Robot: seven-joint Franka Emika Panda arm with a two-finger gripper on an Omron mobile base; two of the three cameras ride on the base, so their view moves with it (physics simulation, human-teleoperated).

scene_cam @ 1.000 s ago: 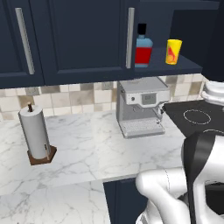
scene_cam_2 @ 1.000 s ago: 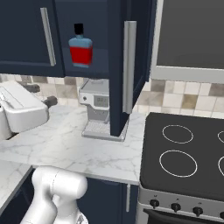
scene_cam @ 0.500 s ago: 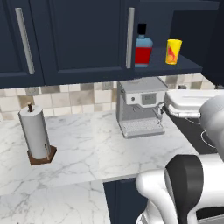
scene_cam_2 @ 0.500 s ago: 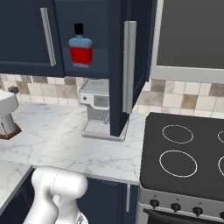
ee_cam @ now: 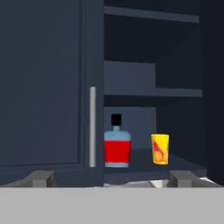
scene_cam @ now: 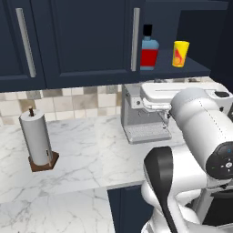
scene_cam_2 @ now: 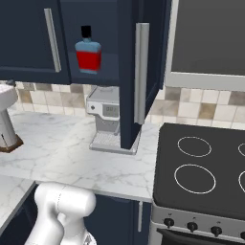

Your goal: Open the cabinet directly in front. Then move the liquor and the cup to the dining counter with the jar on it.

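The cabinet's left door [scene_cam: 86,41] is shut. Its right door [scene_cam_2: 143,72] stands swung out, edge-on in the right base view. On the lower shelf inside stand the liquor [ee_cam: 117,148] [scene_cam: 149,51] [scene_cam_2: 88,52], red below and light blue above with a black cap, and the yellow cup [ee_cam: 159,149] [scene_cam: 180,53] to its right. My gripper [ee_cam: 113,178] is open and empty. It faces the shelf from some distance back, roughly level with the bottle. In the right base view the open door hides the cup. The dining counter and the jar are out of view.
A silver coffee machine [scene_cam: 141,118] sits on the marble worktop [scene_cam: 91,154] under the shelf. A paper towel roll [scene_cam: 38,141] stands to the left and a black stove [scene_cam_2: 201,167] to the right. The shut door's bar handle [ee_cam: 92,127] is just left of the bottle.
The arm has swung leftward across the left base view and now rises in front of the coffee machine. The bottle, cup and doors have not moved. The gripper has stayed open.
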